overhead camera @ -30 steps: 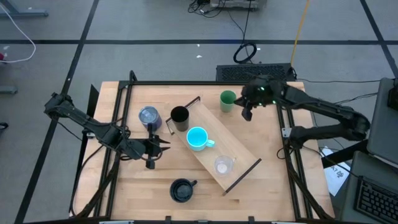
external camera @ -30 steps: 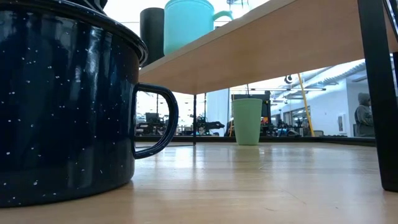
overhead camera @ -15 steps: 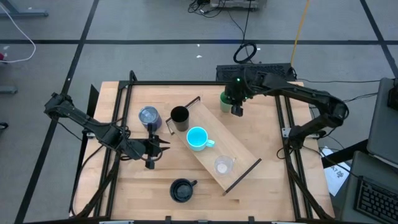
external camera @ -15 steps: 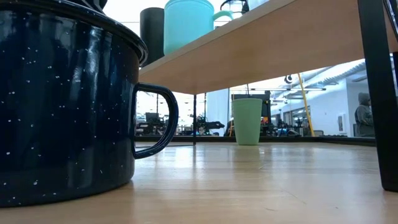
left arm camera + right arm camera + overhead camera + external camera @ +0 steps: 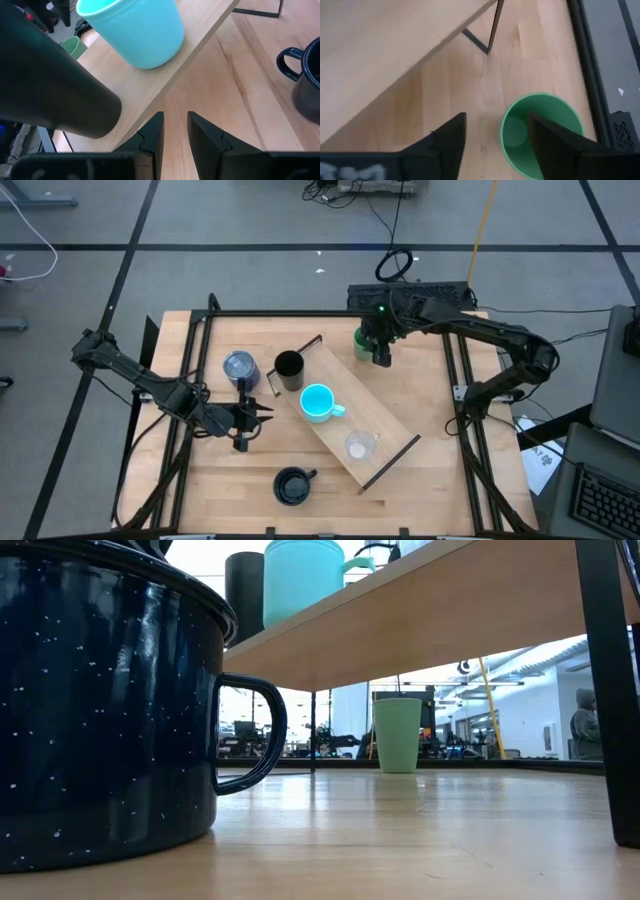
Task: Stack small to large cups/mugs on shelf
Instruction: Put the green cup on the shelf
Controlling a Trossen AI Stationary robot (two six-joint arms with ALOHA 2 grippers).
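The right gripper (image 5: 381,352) hangs over the green cup (image 5: 364,337), which stands upright on the table (image 5: 440,480) just beyond the far end of the shelf (image 5: 385,430). In the right wrist view its fingers (image 5: 451,135) are spread wide, one over bare table and the other at the rim of the green cup (image 5: 540,132), not closed on it.

On the shelf, laid diagonally across the table, stand the black cup (image 5: 288,366) at the far end, the cyan mug (image 5: 318,402) in the middle and the glass cup (image 5: 358,445) toward the near end.

Off the shelf, the tumbler (image 5: 239,367) stands just beside the black cup, and the navy mug (image 5: 292,485) sits near the table's front edge.

The left gripper (image 5: 262,412) waits beside the shelf, near the tumbler, its fingers (image 5: 150,135) a narrow gap apart and empty.
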